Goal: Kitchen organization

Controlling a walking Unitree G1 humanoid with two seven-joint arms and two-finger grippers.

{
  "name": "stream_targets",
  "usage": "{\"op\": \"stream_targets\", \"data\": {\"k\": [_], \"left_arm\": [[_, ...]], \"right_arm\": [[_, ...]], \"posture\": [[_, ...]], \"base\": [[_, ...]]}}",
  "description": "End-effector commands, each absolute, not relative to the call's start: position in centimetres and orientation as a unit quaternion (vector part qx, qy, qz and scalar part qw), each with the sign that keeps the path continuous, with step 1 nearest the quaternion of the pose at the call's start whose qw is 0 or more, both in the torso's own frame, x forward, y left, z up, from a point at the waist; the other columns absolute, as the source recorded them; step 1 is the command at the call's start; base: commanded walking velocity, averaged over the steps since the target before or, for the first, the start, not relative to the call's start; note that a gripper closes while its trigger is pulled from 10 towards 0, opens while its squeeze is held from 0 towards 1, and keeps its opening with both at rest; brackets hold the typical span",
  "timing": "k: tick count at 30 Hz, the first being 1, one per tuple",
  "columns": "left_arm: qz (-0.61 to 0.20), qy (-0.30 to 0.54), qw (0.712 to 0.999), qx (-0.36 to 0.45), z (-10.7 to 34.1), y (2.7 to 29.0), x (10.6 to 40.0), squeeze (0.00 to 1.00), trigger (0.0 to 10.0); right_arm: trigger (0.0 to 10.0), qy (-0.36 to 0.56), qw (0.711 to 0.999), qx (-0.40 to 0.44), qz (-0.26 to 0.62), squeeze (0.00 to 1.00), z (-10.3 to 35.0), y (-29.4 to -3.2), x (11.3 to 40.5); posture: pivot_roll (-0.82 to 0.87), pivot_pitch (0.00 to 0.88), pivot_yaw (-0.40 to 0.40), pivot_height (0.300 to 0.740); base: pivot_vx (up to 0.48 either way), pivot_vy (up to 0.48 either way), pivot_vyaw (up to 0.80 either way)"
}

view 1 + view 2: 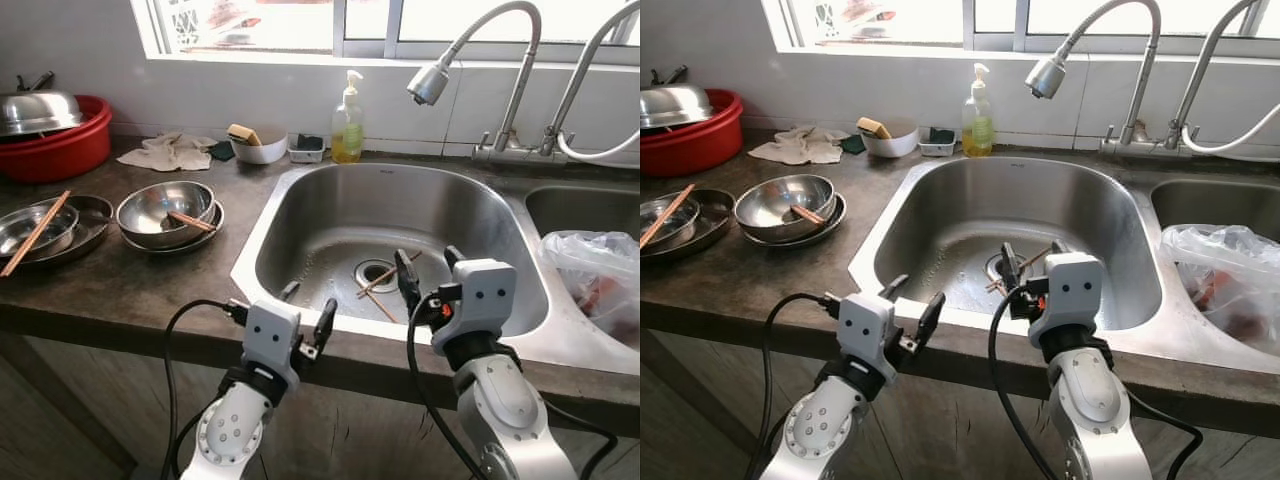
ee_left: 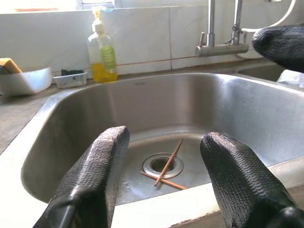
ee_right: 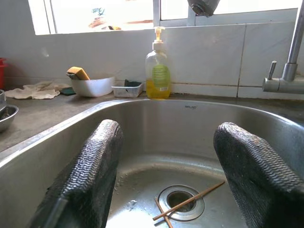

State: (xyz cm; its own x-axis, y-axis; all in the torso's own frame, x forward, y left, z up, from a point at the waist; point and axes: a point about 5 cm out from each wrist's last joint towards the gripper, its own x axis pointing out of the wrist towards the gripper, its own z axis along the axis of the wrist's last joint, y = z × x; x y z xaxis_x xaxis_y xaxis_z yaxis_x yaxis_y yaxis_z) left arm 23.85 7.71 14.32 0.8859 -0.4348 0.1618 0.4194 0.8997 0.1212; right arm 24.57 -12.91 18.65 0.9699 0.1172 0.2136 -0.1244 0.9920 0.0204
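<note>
Soap bottle (image 1: pixel 347 125) — bowls (image 1: pixel 167 212) beside sink (image 1: pixel 300 200)

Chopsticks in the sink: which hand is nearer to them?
Right. The right hand hangs over the sink basin, just short of the chopsticks; the left hand sits at the sink's front rim, further off.

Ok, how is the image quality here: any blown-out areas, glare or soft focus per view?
Left eye view: the window is overexposed to white, the grey stainless steel sink basin carries soft sheen, and all is sharp. Left wrist view: the near black textured fingers are slightly soft, while the two thin wooden chopsticks at the drain stay clear. Right wrist view: the window is washed out too.
</note>
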Motion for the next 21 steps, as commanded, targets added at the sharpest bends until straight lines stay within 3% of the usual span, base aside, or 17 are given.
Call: {"op": "stream_targets", "data": {"k": [1, 21], "left_arm": [[-0.222, -0.096, 0.969, 0.045, 14.6, 7.65, 23.61, 0.0, 10.0], [-0.227, -0.085, 0.969, 0.05, 14.17, 7.74, 23.4, 0.0, 10.0]], "right_arm": [[10.0, -0.107, 0.992, 0.017, 0.06, 0.0, 18.81, -12.7, 24.5], [10.0, -0.1, 0.993, 0.014, 0.056, 0.0, 18.68, -12.5, 24.72]], "posture": [[0.12, 0.044, 0.004, 0.74], [0.11, 0.044, 0.001, 0.74]], "base": [[-0.24, 0.0, 0.0], [-0.281, 0.0, 0.0]]}}
